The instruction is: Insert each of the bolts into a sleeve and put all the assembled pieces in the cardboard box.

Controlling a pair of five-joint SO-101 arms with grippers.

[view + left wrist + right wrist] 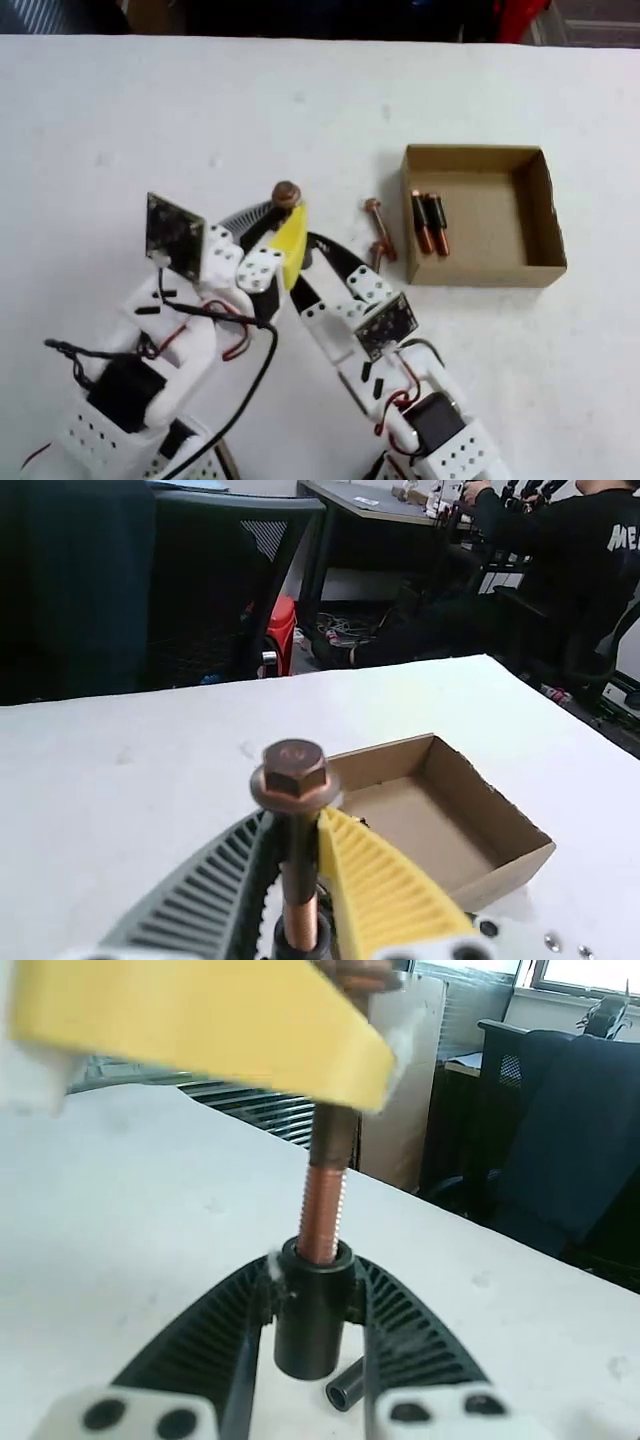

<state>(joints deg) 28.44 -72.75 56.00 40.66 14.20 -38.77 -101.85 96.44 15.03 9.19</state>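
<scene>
Bolt (298, 875) upright, head up; threaded end inside the vertical sleeve (312, 1325).

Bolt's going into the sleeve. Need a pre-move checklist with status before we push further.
1. Left gripper shut on the copper hex-head bolt: ok.
2. Right gripper shut on the black cylindrical sleeve: ok.
3. Bolt's threaded end inside the sleeve's mouth: ok.
4. Bolt fully seated: not ok, a long stretch of shank is exposed above the sleeve.
5. Room in the brown cardboard box: ok, two assembled pieces lie along one side.
6. All parts assembled: not ok, two loose copper bolts lie beside the box and a spare black sleeve lies by the right gripper.
</scene>
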